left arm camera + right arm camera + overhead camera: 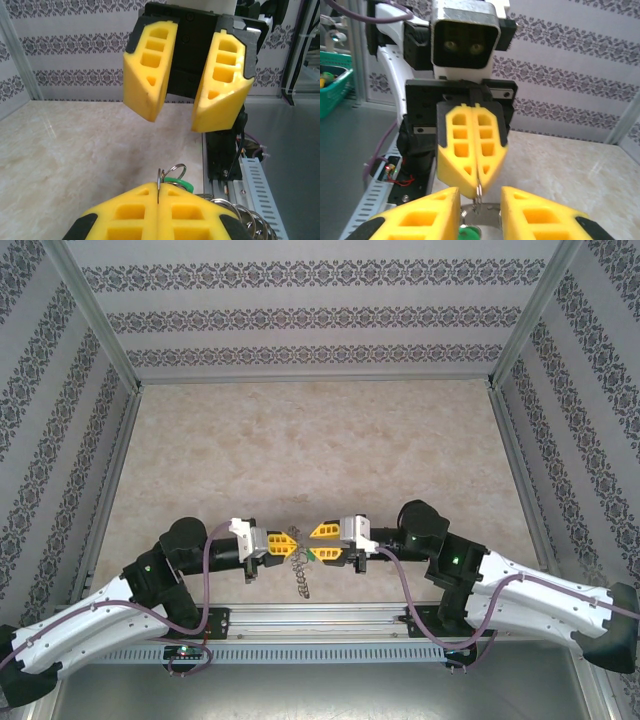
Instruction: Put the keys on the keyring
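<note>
Over the marbled counter (300,440), the keyring (159,176) is clamped edge-on in the fully closed left end effector (159,192), presenting it for threading. The green key (178,184) rests against it. The right end effector (175,117) faces them, partly open and empty.

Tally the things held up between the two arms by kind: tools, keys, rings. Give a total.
tools: 0
green-headed key: 1
keyring: 1
total: 2
</note>
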Available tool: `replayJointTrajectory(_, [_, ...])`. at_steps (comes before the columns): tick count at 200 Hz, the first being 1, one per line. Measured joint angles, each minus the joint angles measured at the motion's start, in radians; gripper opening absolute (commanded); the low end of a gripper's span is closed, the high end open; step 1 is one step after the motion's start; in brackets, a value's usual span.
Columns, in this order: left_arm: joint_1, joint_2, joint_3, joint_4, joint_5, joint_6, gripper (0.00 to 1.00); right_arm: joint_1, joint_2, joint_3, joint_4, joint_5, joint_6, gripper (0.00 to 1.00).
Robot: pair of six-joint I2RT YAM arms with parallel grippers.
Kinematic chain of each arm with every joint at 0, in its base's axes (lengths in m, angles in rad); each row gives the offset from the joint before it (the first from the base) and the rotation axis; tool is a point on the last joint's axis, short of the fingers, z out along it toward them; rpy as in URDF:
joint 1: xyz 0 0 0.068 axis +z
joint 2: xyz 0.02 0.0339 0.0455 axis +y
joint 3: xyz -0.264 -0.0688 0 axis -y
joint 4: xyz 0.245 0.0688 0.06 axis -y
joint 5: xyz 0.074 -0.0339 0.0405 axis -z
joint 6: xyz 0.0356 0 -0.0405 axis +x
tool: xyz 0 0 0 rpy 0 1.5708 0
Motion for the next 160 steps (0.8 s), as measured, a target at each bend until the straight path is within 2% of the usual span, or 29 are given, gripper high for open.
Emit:
replayJointTrajectory(39, [0.000,-0.034,-0.003,0.030,0.006,-0.015,0.00,0.000,0.048,0.026,-0.009,-0.037,0.014,0.21])
replayJointTrajectory(94, [0.000,-0.050,-0.004,0.030,-0.001,-0.018,0.00,0.000,0.114,0.051,-0.031,-0.048,0.031,0.22])
replayJointTrajectory(160, [0.000,-0.049,-0.004,0.029,-0.002,-0.017,0.00,0.000,0.124,0.055,-0.034,-0.043,0.033,0.22])
